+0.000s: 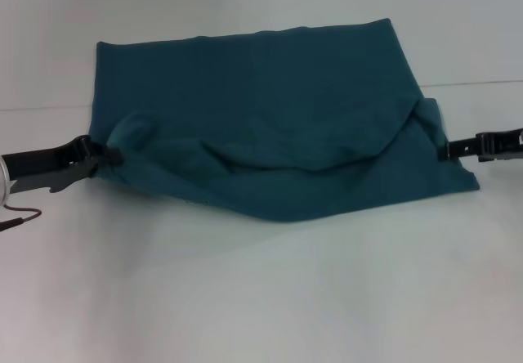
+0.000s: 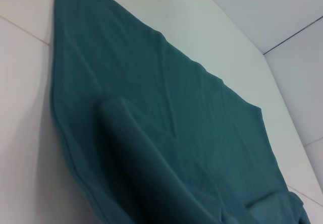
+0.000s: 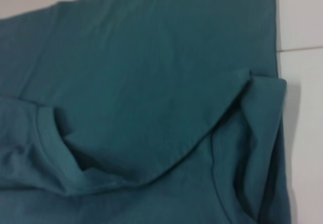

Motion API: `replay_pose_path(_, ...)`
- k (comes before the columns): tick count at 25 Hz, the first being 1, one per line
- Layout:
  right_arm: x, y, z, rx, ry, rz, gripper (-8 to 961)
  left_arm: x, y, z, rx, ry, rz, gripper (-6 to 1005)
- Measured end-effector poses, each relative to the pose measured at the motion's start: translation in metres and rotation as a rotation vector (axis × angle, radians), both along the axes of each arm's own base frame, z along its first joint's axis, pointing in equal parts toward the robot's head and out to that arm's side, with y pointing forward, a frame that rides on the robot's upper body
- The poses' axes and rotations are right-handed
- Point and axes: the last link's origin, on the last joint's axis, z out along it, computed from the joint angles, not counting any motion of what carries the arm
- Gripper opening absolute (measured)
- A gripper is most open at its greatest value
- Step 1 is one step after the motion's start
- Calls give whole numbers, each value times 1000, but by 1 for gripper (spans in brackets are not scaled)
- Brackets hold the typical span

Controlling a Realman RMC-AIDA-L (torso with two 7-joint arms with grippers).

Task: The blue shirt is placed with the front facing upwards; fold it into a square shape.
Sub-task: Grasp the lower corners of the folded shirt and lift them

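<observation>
The blue shirt (image 1: 270, 126) lies on the white table, plain teal side up, part folded with a sagging flap draped across its near half. My left gripper (image 1: 106, 154) is shut on the shirt's left edge, where the cloth bunches. At the right edge my right gripper (image 1: 445, 148) is shut on the shirt too. The left wrist view fills with the shirt (image 2: 166, 133) and a raised fold. In the right wrist view the shirt (image 3: 151, 93) shows the hanging flap and a hemmed edge. No print shows.
The white table (image 1: 261, 298) stretches in front of the shirt and behind it. A thin seam line crosses the table at the far right (image 1: 482, 82). A dark cable end (image 1: 20, 216) hangs below my left arm.
</observation>
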Motion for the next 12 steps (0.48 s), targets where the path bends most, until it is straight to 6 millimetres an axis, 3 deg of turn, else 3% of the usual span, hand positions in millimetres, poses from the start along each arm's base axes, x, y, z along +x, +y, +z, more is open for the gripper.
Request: replay_pose_path(12, 8, -1, -19, 3, -80, 10, 851, 0, 0, -2, 2, -2, 4, 43)
